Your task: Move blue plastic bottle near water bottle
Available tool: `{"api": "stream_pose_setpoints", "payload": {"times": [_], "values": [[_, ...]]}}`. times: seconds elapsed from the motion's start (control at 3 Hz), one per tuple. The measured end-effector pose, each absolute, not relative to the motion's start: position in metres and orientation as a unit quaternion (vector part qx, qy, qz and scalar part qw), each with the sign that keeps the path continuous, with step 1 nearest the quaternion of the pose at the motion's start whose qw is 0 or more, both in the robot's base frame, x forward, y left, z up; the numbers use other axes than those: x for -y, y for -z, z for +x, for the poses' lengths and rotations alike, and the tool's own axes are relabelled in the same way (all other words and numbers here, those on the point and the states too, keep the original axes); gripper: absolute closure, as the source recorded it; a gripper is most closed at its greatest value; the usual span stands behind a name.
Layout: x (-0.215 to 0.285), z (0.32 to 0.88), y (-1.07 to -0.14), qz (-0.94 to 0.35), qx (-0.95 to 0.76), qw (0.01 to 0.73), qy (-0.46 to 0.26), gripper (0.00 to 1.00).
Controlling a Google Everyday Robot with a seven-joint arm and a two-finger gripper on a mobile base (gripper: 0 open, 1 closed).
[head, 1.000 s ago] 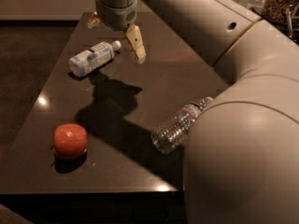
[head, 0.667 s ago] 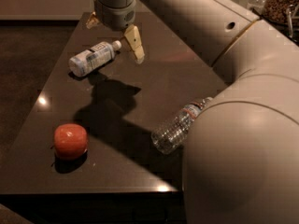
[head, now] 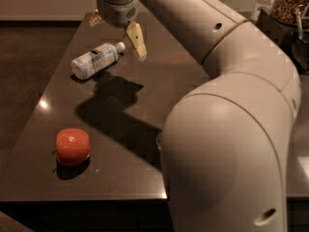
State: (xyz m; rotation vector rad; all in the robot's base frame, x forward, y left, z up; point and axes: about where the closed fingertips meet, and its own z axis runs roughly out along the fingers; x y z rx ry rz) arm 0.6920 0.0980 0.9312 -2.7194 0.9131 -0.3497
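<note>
The blue plastic bottle [head: 95, 60] lies on its side at the back left of the dark table [head: 58, 115], with its white cap pointing right. My gripper [head: 116, 30] hangs just above and behind the bottle's cap end. It is open and empty, and one yellowish fingertip [head: 138, 41] is right of the cap. The water bottle is hidden behind my big arm segment [head: 227, 153] at the front right.
A red apple [head: 73, 146] sits near the table's front left. A jar of grains [head: 289, 4] and dark containers stand at the back right. The table's front edge runs along the bottom and its left edge drops to the floor.
My arm's lower segment has swung left and now covers the water bottle that showed earlier. The gripper and the blue bottle have hardly moved.
</note>
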Motion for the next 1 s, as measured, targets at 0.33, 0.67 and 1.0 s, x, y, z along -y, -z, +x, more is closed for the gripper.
{"api": "stream_pose_setpoints", "payload": {"times": [0.33,0.67,1.0], "values": [[-0.109,0.707,-0.925,-0.934,-0.314,0.124,0.119,0.00],[-0.124,0.717,-0.920,-0.930,-0.318,0.127,0.131,0.00],[-0.142,0.719,-0.906,-0.929,-0.318,0.129,0.137,0.00]]}}
